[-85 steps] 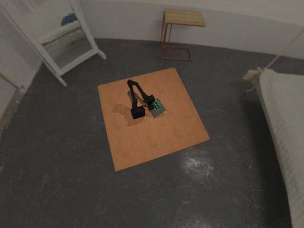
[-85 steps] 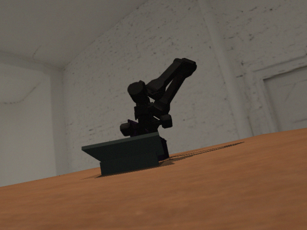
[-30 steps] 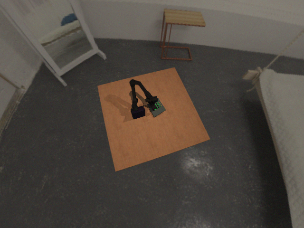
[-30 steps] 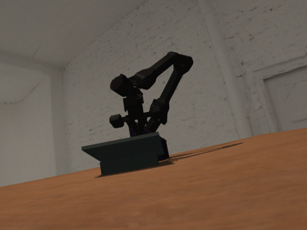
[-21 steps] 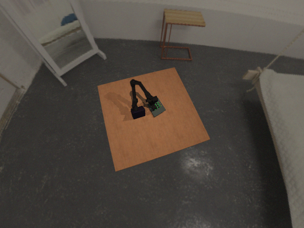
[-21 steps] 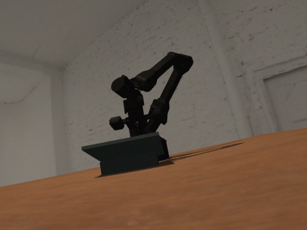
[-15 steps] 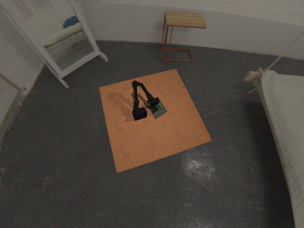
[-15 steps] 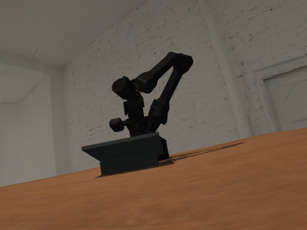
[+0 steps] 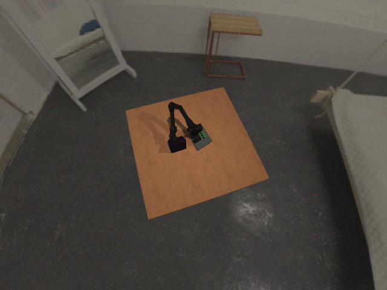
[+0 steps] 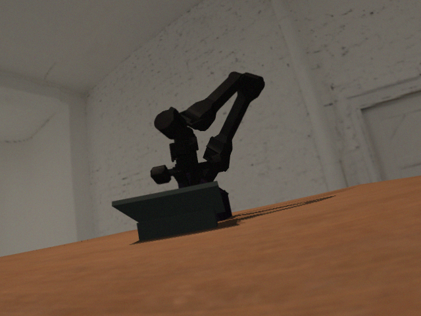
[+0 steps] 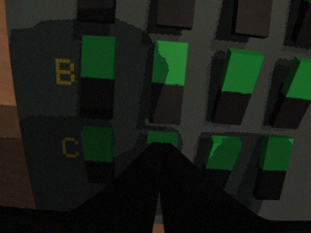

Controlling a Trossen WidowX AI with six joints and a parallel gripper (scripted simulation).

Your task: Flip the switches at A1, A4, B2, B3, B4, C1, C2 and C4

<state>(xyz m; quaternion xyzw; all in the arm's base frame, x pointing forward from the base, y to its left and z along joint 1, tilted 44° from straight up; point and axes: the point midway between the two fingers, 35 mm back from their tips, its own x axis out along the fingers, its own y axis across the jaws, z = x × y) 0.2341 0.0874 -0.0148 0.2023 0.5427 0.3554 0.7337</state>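
Orange-brown mat (image 9: 199, 180) (image 10: 272, 258): under both arm and panel
Mirror (image 9: 86, 59): far left, on the floor
Arm (image 9: 172, 119) (image 10: 222, 93): left of the panel in the top view, bent over it
Gripper (image 9: 196, 138) (image 11: 159, 151): fingers closed together, holding nothing, tips at C2; contact unclear
Panel (image 9: 204, 145) (image 10: 176, 207) (image 11: 36, 97): on the mat, right of the arm's base
C2 (image 11: 162, 137): partly hidden by the fingertips
Side table (image 9: 236, 25): far side, by the wall
Bed (image 9: 365, 140): right
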